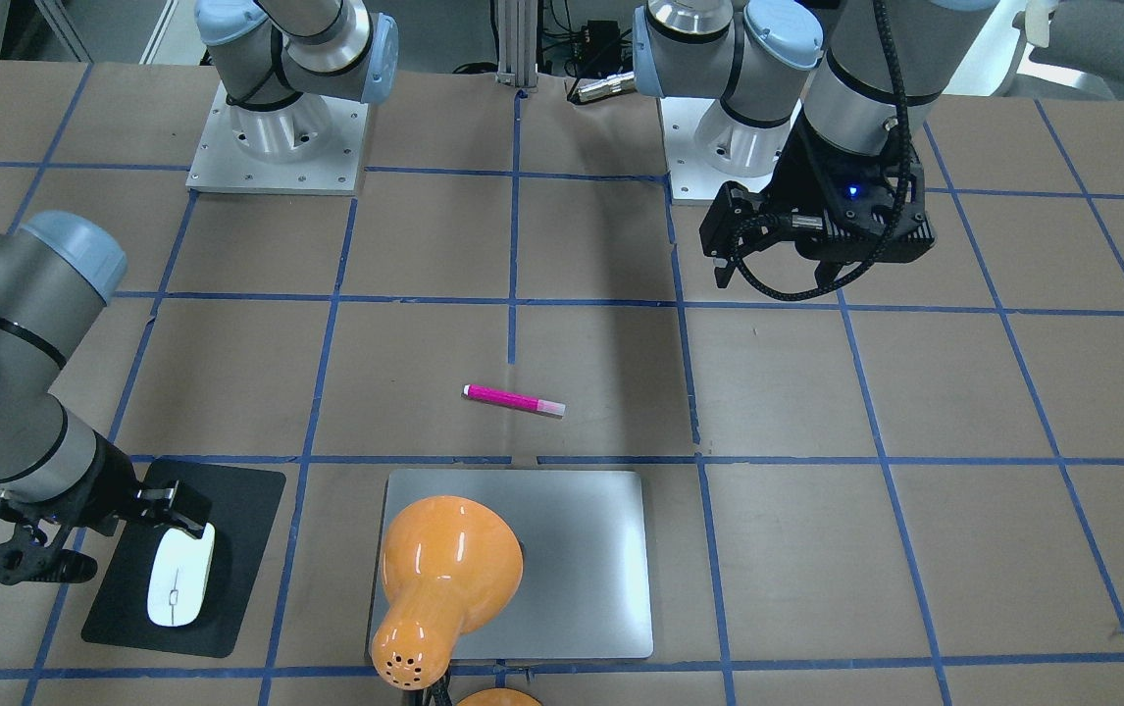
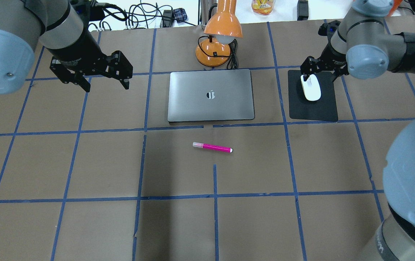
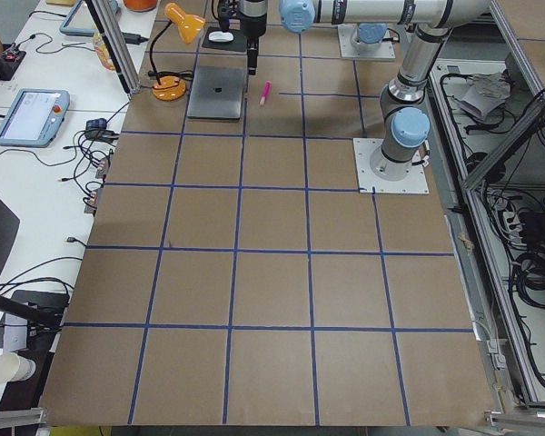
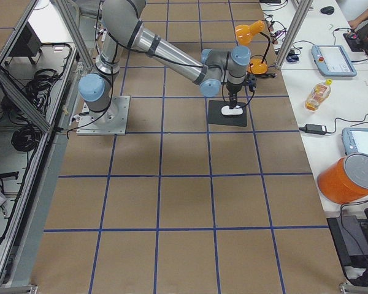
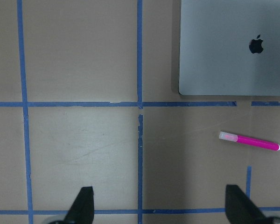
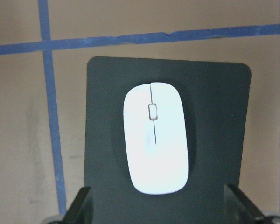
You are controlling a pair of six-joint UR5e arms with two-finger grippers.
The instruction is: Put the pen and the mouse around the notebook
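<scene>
Both grippers hang open near the notebook (image 2: 211,95).
The right gripper (image 6: 158,205) is spread wide above the mouse (image 2: 310,88), which lies on a black mat (image 2: 314,108) to the notebook's right. The left gripper (image 2: 106,83), also spread, hovers to its left. The pen (image 2: 212,147) lies on the robot's side.

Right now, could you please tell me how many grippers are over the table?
2. The left gripper hangs open over bare table beside the notebook; the right gripper hangs open over the mouse on the black mat. None seems hidden.

Bright, even light, with soft shadows on the table (image 1: 817,392) and glare on the orange lamp (image 1: 444,569).
</scene>
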